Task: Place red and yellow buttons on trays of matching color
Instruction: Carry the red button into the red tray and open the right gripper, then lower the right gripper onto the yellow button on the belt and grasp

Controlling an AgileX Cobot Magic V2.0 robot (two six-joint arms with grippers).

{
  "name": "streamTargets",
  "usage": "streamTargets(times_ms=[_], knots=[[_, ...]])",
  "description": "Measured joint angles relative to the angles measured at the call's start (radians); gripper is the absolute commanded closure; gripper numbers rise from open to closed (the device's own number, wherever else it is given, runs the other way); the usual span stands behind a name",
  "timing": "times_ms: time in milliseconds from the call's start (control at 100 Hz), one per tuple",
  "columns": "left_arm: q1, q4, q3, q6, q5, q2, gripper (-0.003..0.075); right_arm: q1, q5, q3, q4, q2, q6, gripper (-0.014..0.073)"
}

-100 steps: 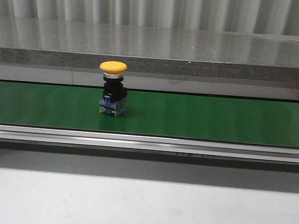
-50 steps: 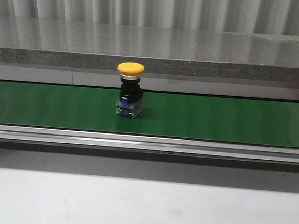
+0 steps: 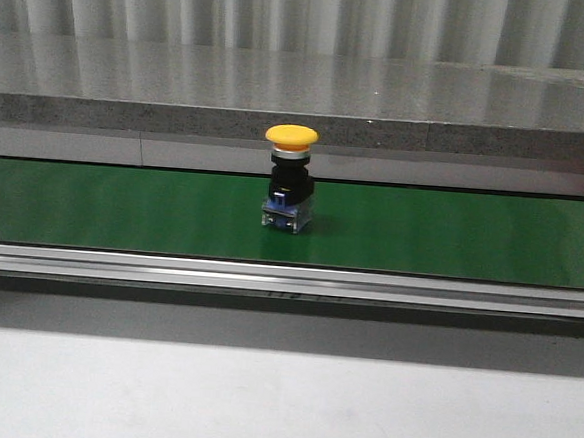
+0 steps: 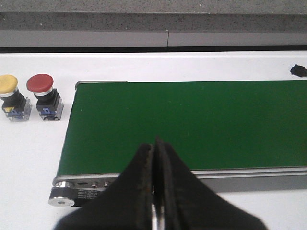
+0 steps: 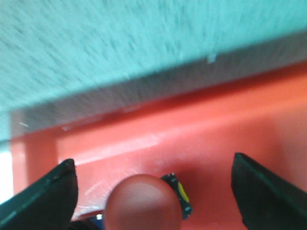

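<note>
Your left gripper [image 4: 154,191] was clenched on nothing, its fingers pressed together over the near edge of the green belt [image 4: 192,124]. Beyond the belt's end, at ten o'clock from that gripper, a second yellow button [image 4: 9,91] and a red button [image 4: 43,91] stood side by side on the white table [image 4: 33,143]. Your right gripper [image 5: 153,191] was spread wide, released, above a red-capped button [image 5: 139,201] sitting in the red tray [image 5: 216,134]. In the front view a yellow button [image 3: 289,179] stood upright at the middle of the belt.
</note>
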Motion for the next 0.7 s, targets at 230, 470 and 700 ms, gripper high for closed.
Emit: streamTargets(times_ms=[230,470,700], knots=[[0.000,0.000,0.000,0.000,0.000,0.000,0.0741,-0.005,0.038,-0.002,0.000,-0.172,0.000,-0.0053],[0.000,0.000,0.000,0.000,0.000,0.000,0.0741,-0.003,0.166,0.056,0.001,-0.364,-0.002,-0.0052],[0.000,0.000,0.000,0.000,0.000,0.000,0.0741,0.058,0.179,0.332,0.001,-0.585,-0.035,-0.0052]])
